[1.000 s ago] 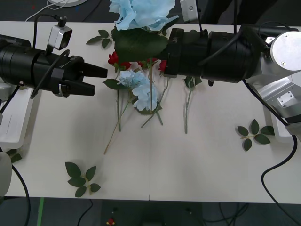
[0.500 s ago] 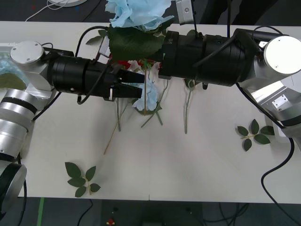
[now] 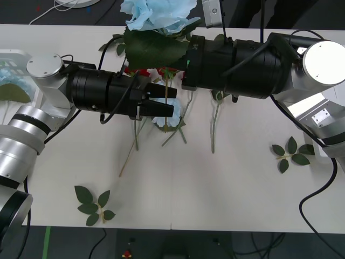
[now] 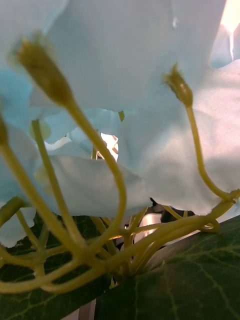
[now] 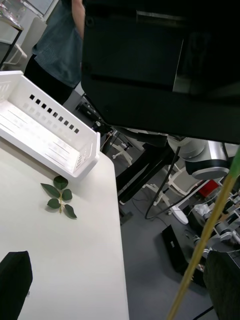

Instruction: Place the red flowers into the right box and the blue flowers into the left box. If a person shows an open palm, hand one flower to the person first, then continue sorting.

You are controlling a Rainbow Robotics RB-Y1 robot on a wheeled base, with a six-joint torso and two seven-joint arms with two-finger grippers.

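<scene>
**A:** Left gripper [image 3: 164, 101] is out over the pile now — fingers parted, the stem of the right gripper's blue flower between them, tips above the blue flowers [image 3: 168, 116] lying mid-table among the red flowers [image 3: 144, 72].

**B:** And the right gripper [image 3: 186, 62]?

**A:** Its arm lies across the far side with a big blue cluster [image 3: 156, 13] and its wide leaf at the tip; the fingers are clamped on the stem. The right wrist view looks up into pale petals and stalks.

**B:** What makes this pick clean?

**A:** I'd say straddle one stem only — the left wrist view shows a green stem [image 5: 202, 247] running up beside one finger [image 5: 223, 280]. The stems cross, but too far below the fingers for a close to drag a rose along. Lift straight, then carry to the left box [image 3: 11, 56], where blue already lies; the right box [image 5: 47, 132] sits at the opposite end beside a leaf sprig [image 5: 59, 196].

**B:** Versus a second ago?

**A:** The left arm hung well off to the side then; it has swung in over the flowers. The right arm barely shifted.
</scene>
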